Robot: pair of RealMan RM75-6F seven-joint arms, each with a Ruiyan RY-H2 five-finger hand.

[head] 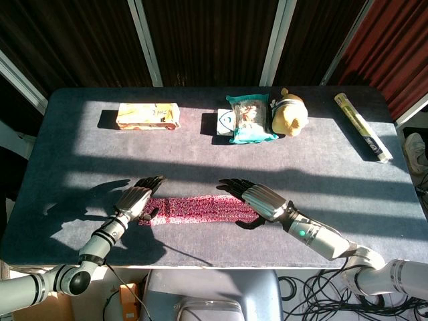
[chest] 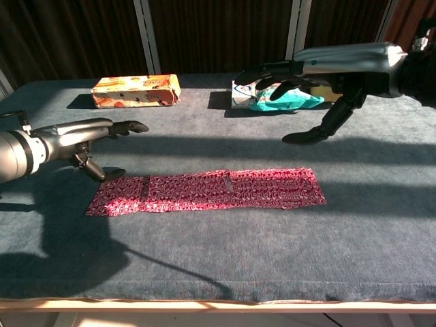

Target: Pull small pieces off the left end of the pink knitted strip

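While the flat pink knitted strip point(chest: 208, 192) lies lengthwise left to right, the empty, spread-fingered left hand point(chest: 88, 136) hovers nearest its left end.

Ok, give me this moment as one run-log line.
pink knitted strip: flat on table, unheld | left robot hand: open, above left end | right robot hand: open, raised above right end | pieces pulled: none visible

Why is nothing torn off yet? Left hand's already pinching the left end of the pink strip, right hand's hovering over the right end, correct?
Not quite. The left hand pinches nothing: the chest view shows it hovering above the table, fingers extended, clear of the pink strip. The rest holds: the right hand hovers over the right end, and the strip lies flat and whole.
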